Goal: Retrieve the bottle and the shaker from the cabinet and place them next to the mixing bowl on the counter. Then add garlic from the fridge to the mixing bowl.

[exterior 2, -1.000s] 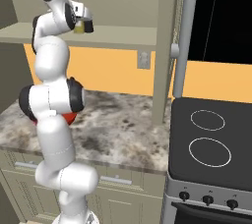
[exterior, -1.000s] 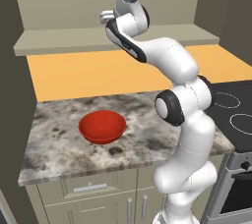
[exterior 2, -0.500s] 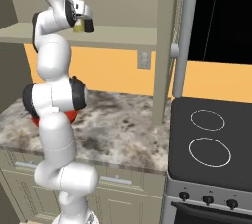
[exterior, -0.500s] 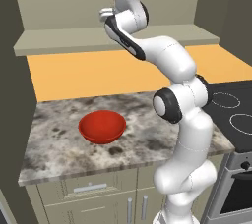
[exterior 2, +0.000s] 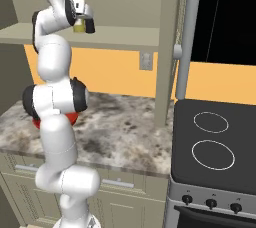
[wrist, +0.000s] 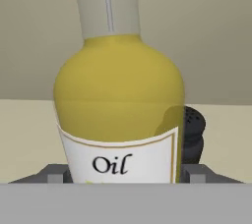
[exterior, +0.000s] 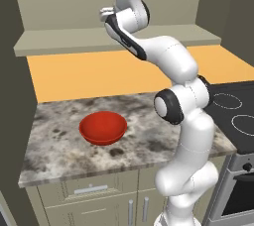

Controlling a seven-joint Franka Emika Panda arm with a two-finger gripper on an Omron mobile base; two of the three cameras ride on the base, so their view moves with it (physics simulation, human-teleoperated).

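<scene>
On the cabinet shelf: bottle (wrist: 119,102), upright, set between the pincer's two fingers.

Item: your bottle stands on the cabinet (exterior: 114,39) shelf with its long axis vertical, neck up, "Oil" label facing the hand. Straight ahead of the pincer (exterior 2: 83,23) and dead centre, one fingertip (wrist: 57,174) sits at each flank of the label; the jaws look narrowed onto the body, though actual contact you cannot confirm. Shaker (wrist: 192,134): just behind the bottle, to its right in the hand view, partly hidden by it. Mixing bowl (exterior: 102,127): down on the countertop (exterior: 59,143), well below and apart. By this reading, your next move is a straight lift and withdrawal, keeping the bottle vertical and clear of the shaker.
</scene>
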